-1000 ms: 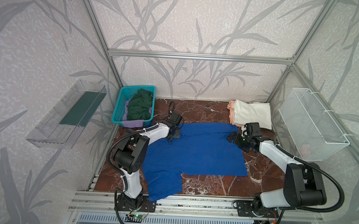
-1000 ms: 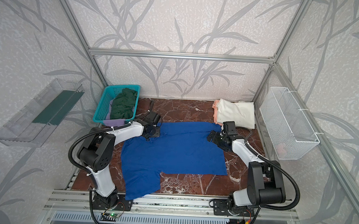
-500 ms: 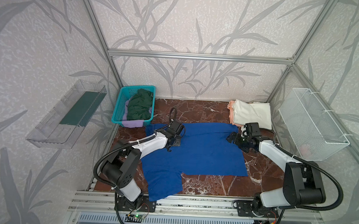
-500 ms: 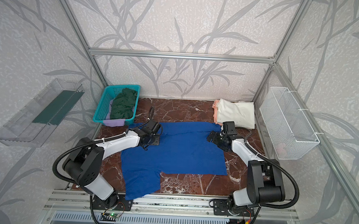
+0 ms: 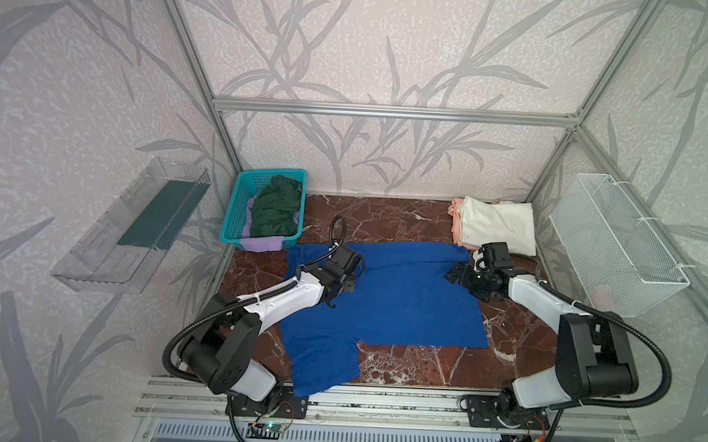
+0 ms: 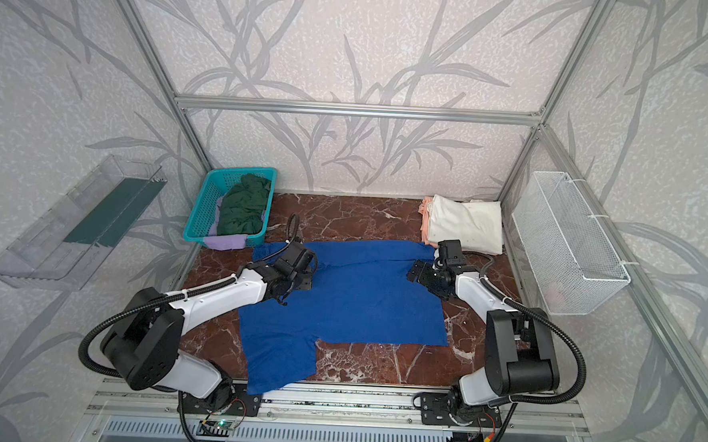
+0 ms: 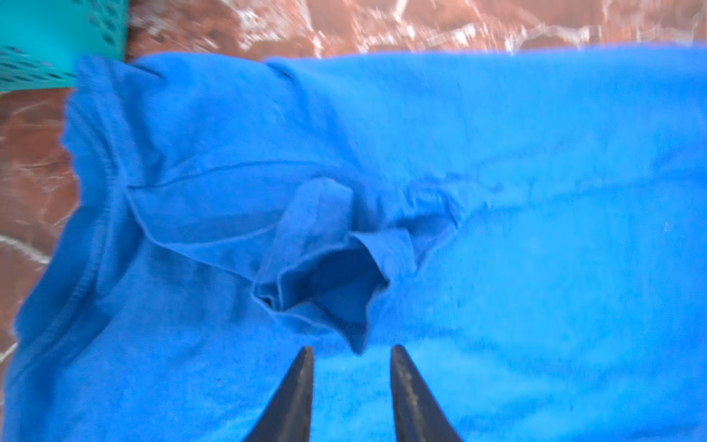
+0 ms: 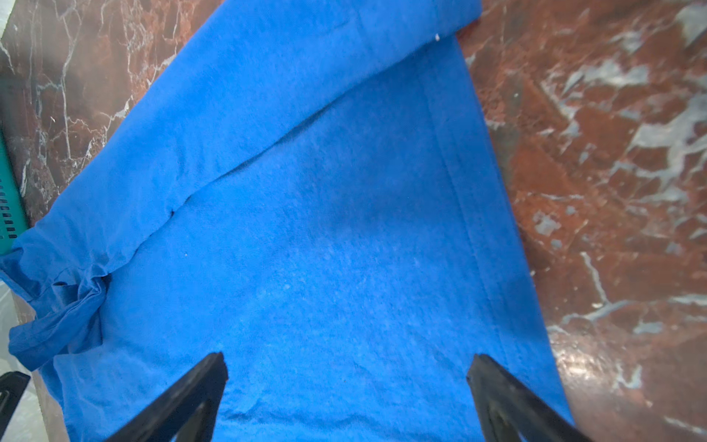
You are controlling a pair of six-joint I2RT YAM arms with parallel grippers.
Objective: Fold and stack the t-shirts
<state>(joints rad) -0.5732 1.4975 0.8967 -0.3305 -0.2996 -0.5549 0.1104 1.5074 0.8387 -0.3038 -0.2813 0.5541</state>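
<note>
Cream t-shirt (image 5: 497,227) is sitting folded; blue t-shirt (image 5: 402,303) is lying part-folded; green t-shirt (image 5: 276,209) is waiting; both jaws are gaping, empty.

Spread t-shirt (image 5: 402,299) flat on the middle of the tabletop (image 5: 385,219), its near-left part over the near edge, laundry basket (image 5: 236,207) far left holding crumpled t-shirts (image 5: 276,211), folded t-shirts (image 5: 497,227) stacked far right, wire bin (image 5: 617,244) on the right wall, shelf (image 5: 135,227) on the left wall.

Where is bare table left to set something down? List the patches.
Back strip of marble between teal basket and folded stack; front patch between blue t-shirt hem and front rail. Crowded at the left, where shirt nears basket.
</note>
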